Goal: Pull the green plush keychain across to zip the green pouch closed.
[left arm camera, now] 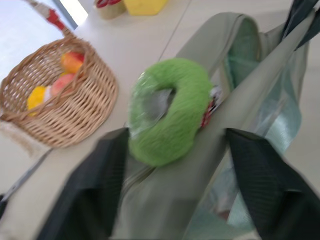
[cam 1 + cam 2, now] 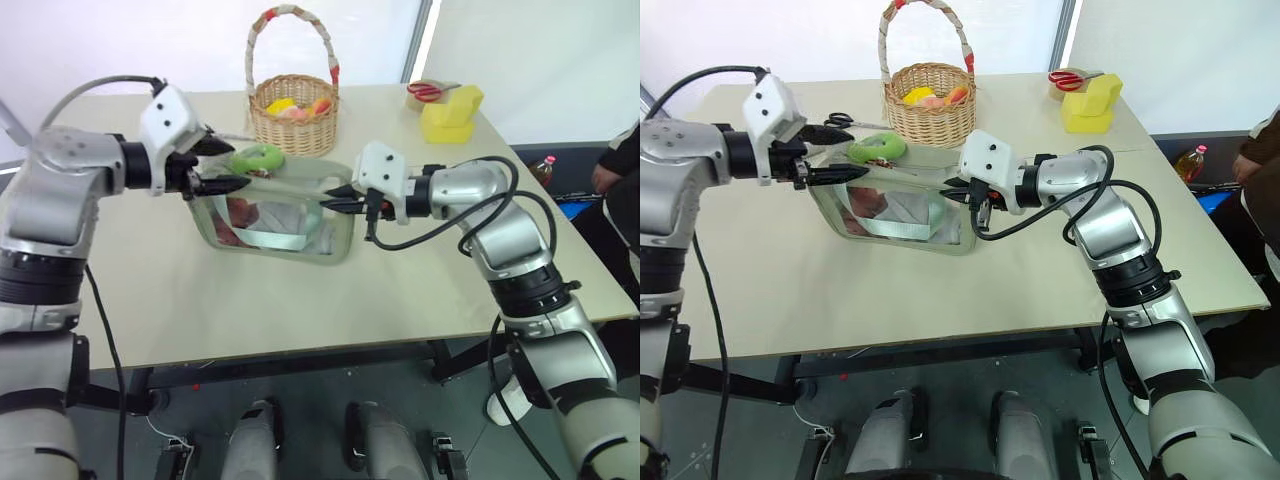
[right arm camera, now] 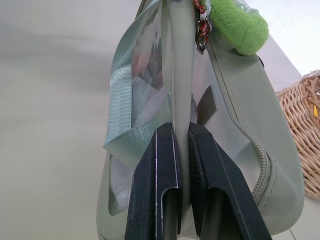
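Our right gripper point(image 3: 182, 150) is pinching the green pouch point(image 2: 280, 225). Our left gripper point(image 1: 175, 185) is gaping open, and the green plush keychain point(image 1: 167, 110) is sitting right ahead of it.

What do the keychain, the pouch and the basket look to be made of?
Keychain: fuzzy lime-green plush, matte, the pile visible; seemingly part-wrapped in clear film.
Pouch: pale sage fabric, smooth and matte, with stitched zipper tape; its window looks like clear glossy plastic, given the reflections.
Basket: woven wicker, tan strands visible; the handle seems wrapped in cloth or cord.
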